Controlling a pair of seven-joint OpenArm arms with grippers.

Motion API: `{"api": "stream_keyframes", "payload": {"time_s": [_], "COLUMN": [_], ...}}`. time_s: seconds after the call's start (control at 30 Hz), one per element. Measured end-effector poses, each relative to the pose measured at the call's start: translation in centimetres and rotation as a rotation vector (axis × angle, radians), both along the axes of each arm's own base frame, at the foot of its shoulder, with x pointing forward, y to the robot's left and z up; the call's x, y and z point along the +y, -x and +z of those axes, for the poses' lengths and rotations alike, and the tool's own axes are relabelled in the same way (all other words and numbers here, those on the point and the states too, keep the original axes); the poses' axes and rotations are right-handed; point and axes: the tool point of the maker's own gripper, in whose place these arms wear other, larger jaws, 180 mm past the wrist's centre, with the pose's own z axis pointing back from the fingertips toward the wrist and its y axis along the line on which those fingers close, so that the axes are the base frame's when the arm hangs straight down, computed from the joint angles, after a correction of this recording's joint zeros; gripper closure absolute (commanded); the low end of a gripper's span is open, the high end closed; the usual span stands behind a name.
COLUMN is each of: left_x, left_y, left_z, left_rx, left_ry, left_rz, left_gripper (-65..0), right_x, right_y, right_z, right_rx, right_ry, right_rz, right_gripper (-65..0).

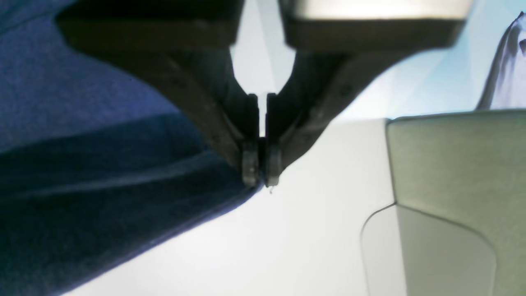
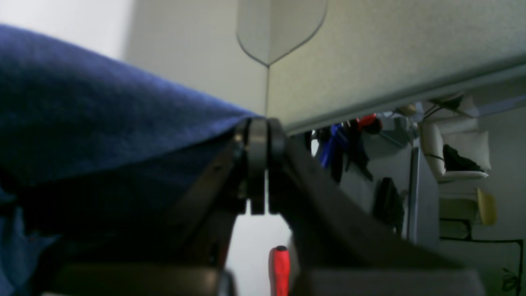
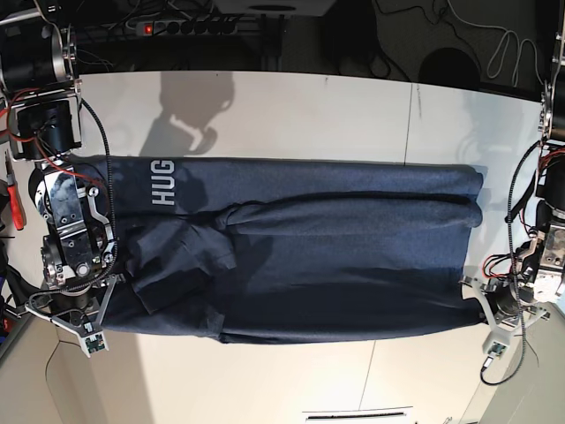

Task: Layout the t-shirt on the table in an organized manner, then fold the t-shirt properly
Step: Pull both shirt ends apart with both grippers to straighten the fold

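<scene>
While the table [image 3: 265, 110] carries the whole job under me, white and wide with a dark seam across it, the t-shirt [image 3: 353, 256] lies stretched along it as a long navy band, folded over lengthwise, with the white letters HUG [image 3: 161, 183] showing near one end. I judge it is drawn out between my two arms so the fold can lie straight and flat.

At the lettered end my right gripper [image 2: 259, 135] is pressed together on an edge of the cloth, which drapes away from the tips in the right wrist view; holding there keeps that end from sliding.

At the far end my left gripper [image 1: 261, 172] is also pinched nearly closed, its tips nipping the very corner of the shirt's edge just above the bare table. That grip looks slight, so the corner could slip free if I pull hard.
</scene>
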Motion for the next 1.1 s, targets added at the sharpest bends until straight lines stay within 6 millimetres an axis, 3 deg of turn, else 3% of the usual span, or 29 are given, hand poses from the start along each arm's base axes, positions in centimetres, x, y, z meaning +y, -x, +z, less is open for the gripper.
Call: {"api": "stream_keyframes", "payload": {"time_s": [0.27,0.73,0.8,0.87,1.0,1.1], "left_x": [1.2,-1.0,-1.0,-1.0,-1.9,-2.7], "left_y": [0.8,1.1,1.1,1.0,0.9,0.7], "left_z": [0.1,-0.7,-0.7,-0.7,-0.9,-1.1], "left_rx": [0.029,0.052,0.047,0.048,0.049,0.047], "left_ry": [0.035,0.154,0.155,0.155,0.167,0.184], "left_rz": [0.023,0.002,0.001,0.0,-0.008,-0.019], "left_gripper": [0.0,0.0,0.0,0.0,0.0,0.0], "right_x": [-1.3,0.4,1.1,2.0,3.8,4.9], "right_y": [0.3,1.1,1.0,0.7,-0.5,-1.5], "right_z": [0.3,-2.1,-2.4,-2.4,-1.7,-3.3], "right_rx": [0.003,0.064,0.089,0.07,0.002,0.011], "right_ry": [0.023,-0.041,-0.049,-0.074,-0.098,-0.194], "right_rz": [-0.027,0.048,0.088,0.125,0.191,0.197], "right_gripper": [0.0,0.0,-19.3,-29.7,-29.9,-29.9]}}
